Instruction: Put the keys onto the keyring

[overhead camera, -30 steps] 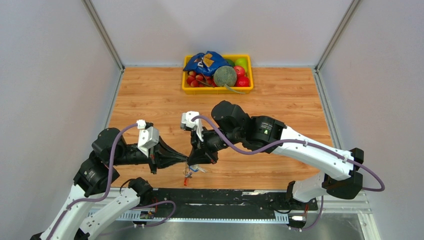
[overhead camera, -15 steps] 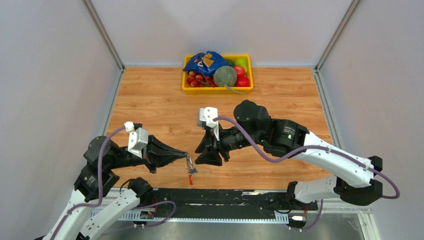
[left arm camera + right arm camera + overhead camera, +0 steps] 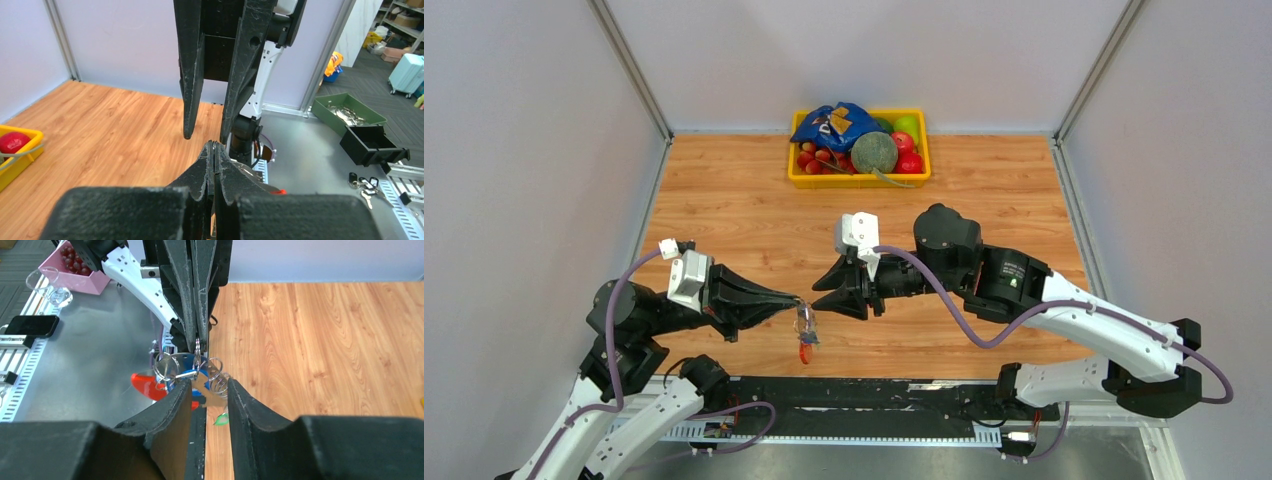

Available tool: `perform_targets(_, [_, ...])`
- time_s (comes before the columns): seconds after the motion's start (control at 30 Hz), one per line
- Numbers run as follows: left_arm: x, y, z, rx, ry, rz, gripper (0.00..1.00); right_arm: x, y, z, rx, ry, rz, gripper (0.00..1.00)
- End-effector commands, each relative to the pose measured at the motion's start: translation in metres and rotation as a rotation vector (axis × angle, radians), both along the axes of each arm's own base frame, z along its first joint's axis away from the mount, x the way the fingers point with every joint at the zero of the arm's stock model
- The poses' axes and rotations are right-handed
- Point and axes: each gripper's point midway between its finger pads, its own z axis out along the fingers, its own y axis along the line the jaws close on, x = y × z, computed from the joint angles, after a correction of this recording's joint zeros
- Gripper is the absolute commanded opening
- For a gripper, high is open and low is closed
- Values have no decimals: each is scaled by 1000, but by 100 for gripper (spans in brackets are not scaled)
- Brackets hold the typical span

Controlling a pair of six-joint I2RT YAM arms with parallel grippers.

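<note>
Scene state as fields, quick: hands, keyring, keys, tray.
left hand: shut on keyring, tips aimed at right hand
right hand: open, tips close to the bunch
keyring: hanging from left hand's tips
keys: blue heads visible in the bunch; threaded or not, cannot tell
yellow tray: far side, filled, away from both hands

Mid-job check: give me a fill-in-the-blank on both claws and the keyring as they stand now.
1. The left claw is ___ on the keyring, which hangs from its tips.
2. The right claw is ___ and holds nothing.
3. The fruit-filled tray at the table's far edge is coloured ___.

Missing words: shut; open; yellow.
</note>
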Motion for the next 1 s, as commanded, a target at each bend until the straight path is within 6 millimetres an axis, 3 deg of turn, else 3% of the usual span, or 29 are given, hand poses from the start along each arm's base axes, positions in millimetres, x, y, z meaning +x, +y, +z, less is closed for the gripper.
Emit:
perform_targets(0.0, [-8,3,19,-65,-58,-15,0,-1,1,32,113,-63,12,32])
perform_targets(0.3, [-10,6,20,-76,-70,-12,0,-9,7,30,112,-26,57,25])
perform_targets(0.63, [-10,6,20,-79,-76,-9,0,-17,3,37,131,0,86,24])
perform_targets(0.97, [-12,8,22,-86,-82,-6,0,-19,10,30,113,32,103,24])
